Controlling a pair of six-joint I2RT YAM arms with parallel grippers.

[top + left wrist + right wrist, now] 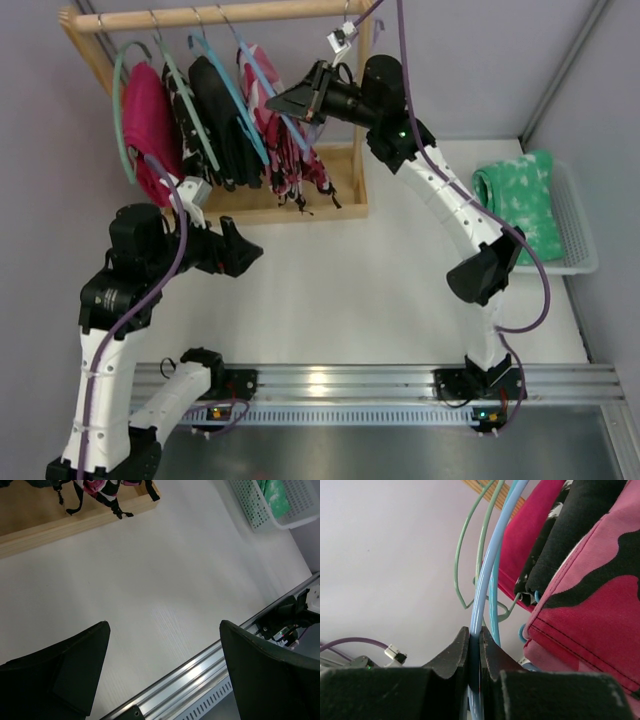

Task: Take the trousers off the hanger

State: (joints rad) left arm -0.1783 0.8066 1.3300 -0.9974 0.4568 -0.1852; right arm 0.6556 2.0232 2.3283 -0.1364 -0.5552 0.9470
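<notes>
The pink-red camouflage trousers (287,150) hang on the light-blue hanger (268,88) at the right end of the wooden rack; black cords dangle below. My right gripper (292,100) is shut on the hanger's thin arm. In the right wrist view the light-blue hanger (492,555) runs between the fingers of my right gripper (475,632), with the trousers (600,605) just to the right. My left gripper (245,250) is open and empty above the table in front of the rack. In the left wrist view the left gripper (165,625) has its jaws wide apart, and the trousers' hem (97,487) shows at the top.
The wooden rack (210,14) also carries a magenta garment (150,115) and a black garment (222,110) on teal-green hangers (122,110). A white basket (575,225) with a green cloth (520,195) stands at the right. The rack's base board (75,522) lies ahead of the left gripper.
</notes>
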